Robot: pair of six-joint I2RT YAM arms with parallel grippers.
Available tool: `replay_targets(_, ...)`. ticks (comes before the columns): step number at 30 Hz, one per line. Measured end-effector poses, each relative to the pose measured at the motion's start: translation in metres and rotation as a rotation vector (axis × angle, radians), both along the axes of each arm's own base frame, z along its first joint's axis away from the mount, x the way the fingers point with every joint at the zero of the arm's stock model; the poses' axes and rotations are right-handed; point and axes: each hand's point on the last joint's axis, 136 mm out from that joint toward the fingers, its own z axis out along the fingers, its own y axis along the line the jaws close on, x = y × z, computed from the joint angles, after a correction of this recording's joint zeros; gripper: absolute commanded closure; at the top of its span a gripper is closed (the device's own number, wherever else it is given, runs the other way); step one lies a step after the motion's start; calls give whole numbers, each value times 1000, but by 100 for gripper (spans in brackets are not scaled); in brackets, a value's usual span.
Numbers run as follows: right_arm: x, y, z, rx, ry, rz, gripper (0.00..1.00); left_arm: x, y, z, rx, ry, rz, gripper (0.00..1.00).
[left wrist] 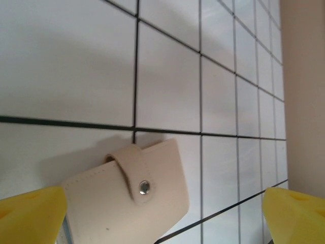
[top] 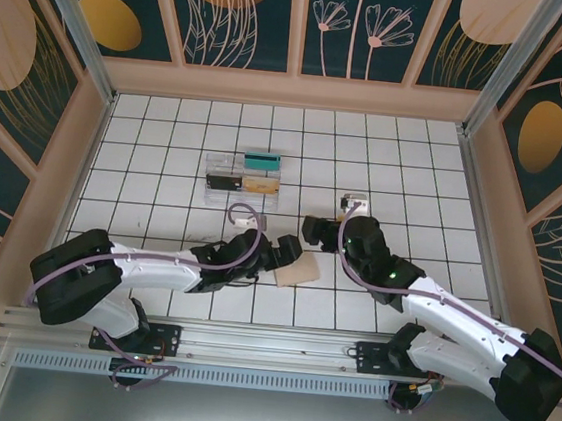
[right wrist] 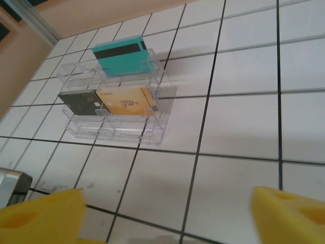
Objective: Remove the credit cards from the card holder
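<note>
The closed card holder (left wrist: 129, 201) is laid on the tabletop (left wrist: 66, 61) just beside the widely spread left claw (top: 281, 254). The credit cards (right wrist: 122, 57) are kept in a clear tray (right wrist: 152, 133), ahead of the spread right claw (right wrist: 167, 216), with bare tiles between.

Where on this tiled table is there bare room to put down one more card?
Free: the tile rows between the clear tray and the back wall, and the tiles between the right arm and the right wall. Crowded: the centre, where the card holder, the left tool and the right tool meet.
</note>
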Motion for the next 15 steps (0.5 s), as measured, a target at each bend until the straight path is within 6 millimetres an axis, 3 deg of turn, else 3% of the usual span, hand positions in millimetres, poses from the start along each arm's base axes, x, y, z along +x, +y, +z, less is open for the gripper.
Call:
replay_targets(5, -15, 5, -24, 16, 86, 57, 69, 5, 22, 7, 80, -39, 59, 1)
replay_targets(7, -25, 3, -40, 15, 145, 72, 77, 6, 33, 10, 123, -62, 79, 1)
replay_targets(15, -82, 3, -91, 11, 352, 164, 75, 12, 60, 20, 259, -157, 99, 1)
